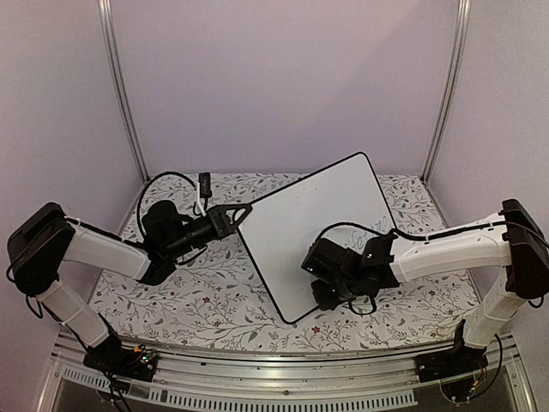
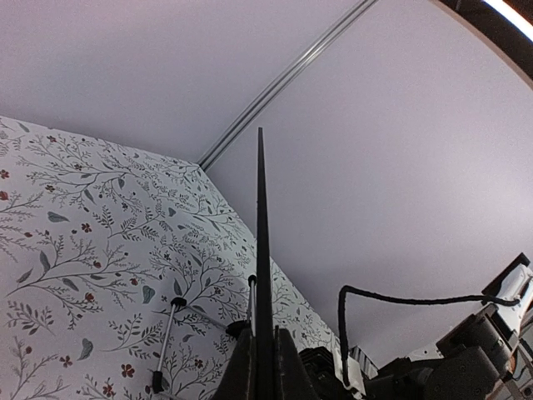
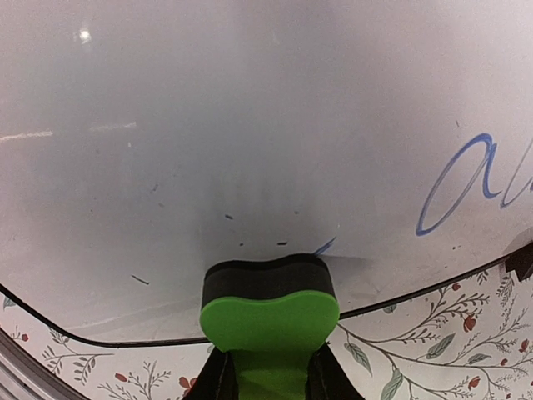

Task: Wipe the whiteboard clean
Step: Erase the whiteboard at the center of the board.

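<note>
Pale lilac walls (image 1: 283,86) enclose the station on three sides, with bare aluminium uprights (image 1: 120,86) standing at the two far corners. Below them the worktop (image 1: 214,300) is covered edge to edge in a white cloth printed with leafy sprigs and small red flowers.

Whiteboard (image 1: 300,215) — located centre to right of the worktop, turned at an angle so that one rounded corner points toward the far wall and another toward the near edge. Its thin black rim is unbroken where visible. In the left wrist view it appears edge-on as a narrow dark line, with thin wire feet (image 2: 164,346) reaching down to the cloth beside it.

Left arm (image 1: 94,249) reaches in from the left side. Left hand (image 1: 243,209) is closed on the board's left edge, one finger on each face of the rim.

Right arm (image 1: 455,245) extends from the right, across the board's near right portion. Right hand (image 1: 330,296) is closed on a green eraser (image 3: 268,312), its fingers (image 3: 218,379) clamped on either side of the green body. The eraser's black felt face is against the board surface, just inside the rim.

Blue cursive writing (image 3: 462,179) is present on the board to the right of the eraser; the letters cannot be read in full. Small dark flecks (image 3: 140,280) are scattered on the white surface to the left of and above the eraser — the area directly above it shows a faint grey smear.
</note>
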### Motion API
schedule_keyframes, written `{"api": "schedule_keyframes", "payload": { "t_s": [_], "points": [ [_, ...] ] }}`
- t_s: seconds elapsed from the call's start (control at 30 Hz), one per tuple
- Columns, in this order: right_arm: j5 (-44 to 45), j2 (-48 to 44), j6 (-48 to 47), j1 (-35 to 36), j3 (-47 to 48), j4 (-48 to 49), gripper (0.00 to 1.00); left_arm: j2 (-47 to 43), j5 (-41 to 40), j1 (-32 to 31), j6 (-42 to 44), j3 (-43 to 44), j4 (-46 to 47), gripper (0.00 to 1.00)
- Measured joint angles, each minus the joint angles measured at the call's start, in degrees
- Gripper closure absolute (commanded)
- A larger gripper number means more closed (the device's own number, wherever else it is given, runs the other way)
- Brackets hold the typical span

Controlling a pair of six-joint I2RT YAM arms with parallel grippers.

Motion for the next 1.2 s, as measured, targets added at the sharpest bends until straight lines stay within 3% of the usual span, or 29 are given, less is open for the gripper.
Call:
{"api": "schedule_keyframes", "payload": {
  "t_s": [0.77, 1.2],
  "points": [
    [-0.52, -2.86, -5.16, -7.23, 1.75, 3.96, 1.00, 0.37, -0.44, 0.00, -0.42, 0.00, 0.44, 1.00],
    [-4.04, -2.93, -2.56, -2.71, -3.04, 8.68, 1.00, 0.37, -0.52, 0.00, -0.42, 0.02, 0.39, 1.00]
  ]
}}
